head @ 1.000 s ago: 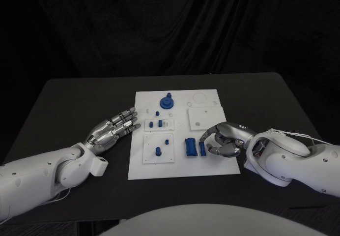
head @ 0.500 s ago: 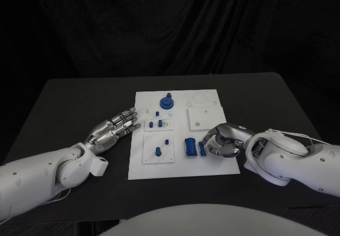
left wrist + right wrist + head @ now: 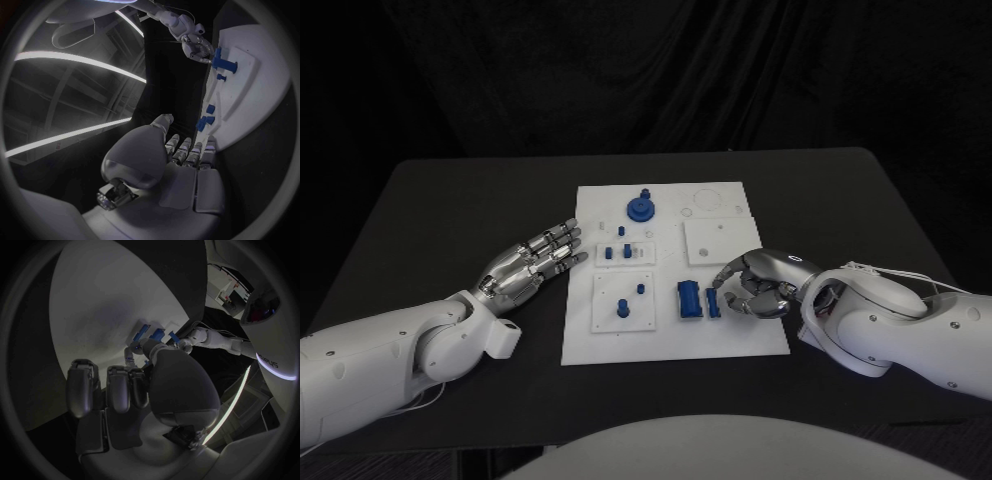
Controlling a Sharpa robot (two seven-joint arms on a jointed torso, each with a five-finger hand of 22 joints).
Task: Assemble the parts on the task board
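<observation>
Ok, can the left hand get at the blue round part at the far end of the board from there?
Probably yes. The left hand hovers open beside the task board, and nothing stands between it and the round part.

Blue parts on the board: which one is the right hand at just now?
The narrow blue piece, the right-hand one of the two lying side by side near the task board's front right. The right hand's fingertips meet it; the wider blue block beside it lies free.

task board (image 3: pixel 669 340) mid-table (image 3: pixel 430 210), parts (image 3: pixel 689 299) on it
</observation>
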